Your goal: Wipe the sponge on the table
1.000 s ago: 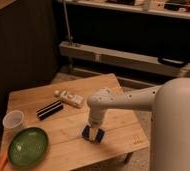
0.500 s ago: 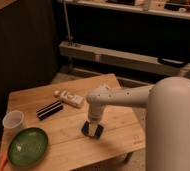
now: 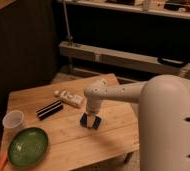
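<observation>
The sponge (image 3: 89,121), a small dark blue block, lies on the bamboo-coloured table (image 3: 108,137) near its middle. My gripper (image 3: 91,118) points straight down onto the sponge, with a dark finger on either side of it. The white arm reaches in from the right, its big rounded shell filling the lower right of the view. The sponge's top is partly hidden by the gripper.
A black-and-white striped bar (image 3: 49,110) and a white bottle-like packet (image 3: 69,97) lie left of the gripper. A green plate (image 3: 27,146) and a clear cup (image 3: 13,121) sit at the table's left front. An orange item (image 3: 1,161) pokes out at the left edge.
The gripper and sponge have slid a little leftward and toward the table's middle across the top. The arm's shell has swung further into view.
</observation>
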Tool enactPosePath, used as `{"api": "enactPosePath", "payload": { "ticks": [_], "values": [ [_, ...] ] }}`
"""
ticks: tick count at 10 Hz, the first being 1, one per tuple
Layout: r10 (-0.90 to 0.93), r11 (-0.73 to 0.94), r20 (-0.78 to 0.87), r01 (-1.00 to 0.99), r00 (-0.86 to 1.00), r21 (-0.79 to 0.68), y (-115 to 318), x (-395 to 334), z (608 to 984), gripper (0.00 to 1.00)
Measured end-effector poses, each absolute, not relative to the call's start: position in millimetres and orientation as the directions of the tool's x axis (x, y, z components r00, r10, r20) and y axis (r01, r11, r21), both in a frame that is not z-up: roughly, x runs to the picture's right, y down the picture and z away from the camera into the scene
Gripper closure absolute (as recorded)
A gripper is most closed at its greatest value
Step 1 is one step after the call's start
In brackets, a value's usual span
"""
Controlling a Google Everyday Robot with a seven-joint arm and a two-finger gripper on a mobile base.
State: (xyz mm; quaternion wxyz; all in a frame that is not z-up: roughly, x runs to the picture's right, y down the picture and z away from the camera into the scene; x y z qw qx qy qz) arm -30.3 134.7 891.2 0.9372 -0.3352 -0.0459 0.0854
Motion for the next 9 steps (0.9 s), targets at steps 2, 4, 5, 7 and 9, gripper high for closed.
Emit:
{"api": "enactPosePath", "payload": {
  "ticks": [2, 4, 5, 7, 9],
  "values": [
    [0.188, 0.782, 0.029, -0.132, 0.982, -0.609, 104, -29, 909, 0.94],
    [0.192, 0.787, 0.007, -0.15, 0.981, -0.598, 89, -22, 925, 0.94],
    [0.2, 0.785, -0.013, -0.169, 0.98, -0.596, 84, -12, 932, 0.94],
    [0.235, 0.778, -0.071, -0.231, 0.969, -0.585, 76, 25, 942, 0.94],
    [0.27, 0.772, -0.128, -0.294, 0.954, -0.564, 69, 71, 944, 0.94]
  ]
}}
